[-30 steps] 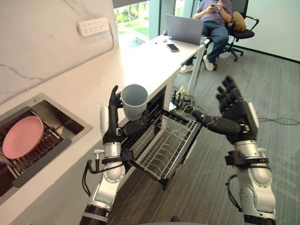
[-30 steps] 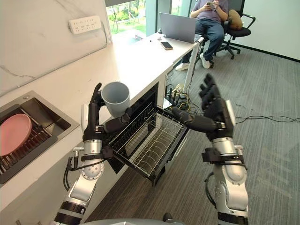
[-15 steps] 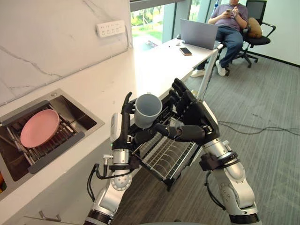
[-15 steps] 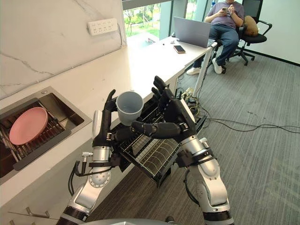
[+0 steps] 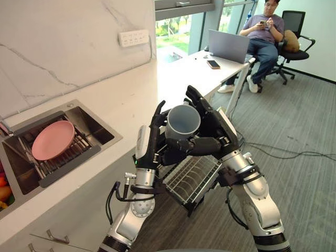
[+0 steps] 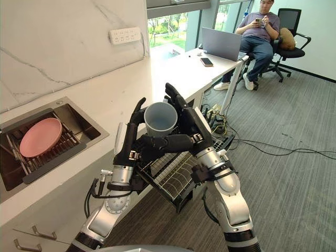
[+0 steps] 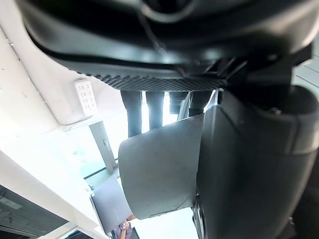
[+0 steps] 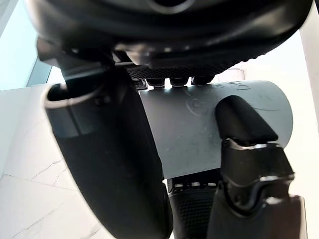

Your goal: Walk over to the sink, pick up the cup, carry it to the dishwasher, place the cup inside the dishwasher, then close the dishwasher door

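Left hand (image 5: pixel 150 144) and right hand (image 5: pixel 218 131) both clasp the grey cup (image 5: pixel 182 121)

The grey cup (image 5: pixel 183 122) is up in the air with its mouth tipped toward the camera, and both hands are on it. The left hand (image 5: pixel 152 147) hugs the cup's left side, fingers up the wall. The right hand (image 5: pixel 218 134) wraps its right side, thumb across the front. Just below the cup is the pulled-out rack (image 5: pixel 193 179). Well left of the cup is the sink (image 5: pixel 113 137), with a pink plate (image 5: pixel 52 140) in it. Far behind the cup there's a laptop (image 5: pixel 228 46), a phone (image 5: pixel 213 64) and a seated person (image 5: pixel 265 29).
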{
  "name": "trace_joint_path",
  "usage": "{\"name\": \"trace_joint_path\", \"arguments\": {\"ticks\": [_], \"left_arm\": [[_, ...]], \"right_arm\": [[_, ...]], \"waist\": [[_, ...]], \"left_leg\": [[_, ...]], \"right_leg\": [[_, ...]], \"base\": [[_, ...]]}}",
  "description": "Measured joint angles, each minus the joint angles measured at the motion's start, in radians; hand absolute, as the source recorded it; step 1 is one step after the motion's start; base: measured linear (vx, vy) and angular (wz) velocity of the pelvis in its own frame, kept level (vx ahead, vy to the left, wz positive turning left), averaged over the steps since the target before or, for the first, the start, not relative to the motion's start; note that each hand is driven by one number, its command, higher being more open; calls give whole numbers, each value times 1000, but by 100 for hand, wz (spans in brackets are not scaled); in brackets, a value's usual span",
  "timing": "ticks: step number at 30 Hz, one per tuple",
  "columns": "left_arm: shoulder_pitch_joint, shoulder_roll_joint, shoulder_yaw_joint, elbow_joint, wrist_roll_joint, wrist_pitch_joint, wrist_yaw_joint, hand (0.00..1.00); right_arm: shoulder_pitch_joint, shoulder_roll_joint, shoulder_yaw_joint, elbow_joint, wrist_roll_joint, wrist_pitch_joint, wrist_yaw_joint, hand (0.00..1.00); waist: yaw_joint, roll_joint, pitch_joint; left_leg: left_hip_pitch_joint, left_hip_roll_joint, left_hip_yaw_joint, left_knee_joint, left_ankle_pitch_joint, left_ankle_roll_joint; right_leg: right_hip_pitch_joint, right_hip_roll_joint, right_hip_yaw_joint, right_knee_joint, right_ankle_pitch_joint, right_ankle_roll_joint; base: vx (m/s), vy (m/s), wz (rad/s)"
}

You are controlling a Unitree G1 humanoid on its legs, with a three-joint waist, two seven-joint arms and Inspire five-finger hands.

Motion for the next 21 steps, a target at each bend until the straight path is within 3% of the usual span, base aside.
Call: {"name": "trace_joint_path", "arguments": {"ticks": [11, 12, 21], "left_arm": [[-6, 0, -12, -17, -8, -13, -33, 0], [-6, 0, -16, -30, -12, -13, -40, 0], [-9, -1, -20, -38, -25, -10, -45, 0]], "right_arm": [[-15, 0, 1, 24, -75, 35, -55, 100], [-15, 0, 0, 24, -75, 35, -56, 0], [-16, 0, -3, 25, -86, 30, -101, 0]], "waist": [[0, 0, -1], [0, 0, -1], [0, -6, -5]], "left_leg": [[-4, 0, -3, 0, 1, 1], [-4, 0, -4, 0, 1, 1], [-14, 0, -7, 2, 3, 0]], "right_leg": [[0, -1, -4, 0, 0, 0], [0, -1, -5, 0, 0, 0], [-9, -1, -8, 0, 0, 0]], "base": [[-3, -1, 0], [0, 0, 0], [-4, -1, 0]]}}
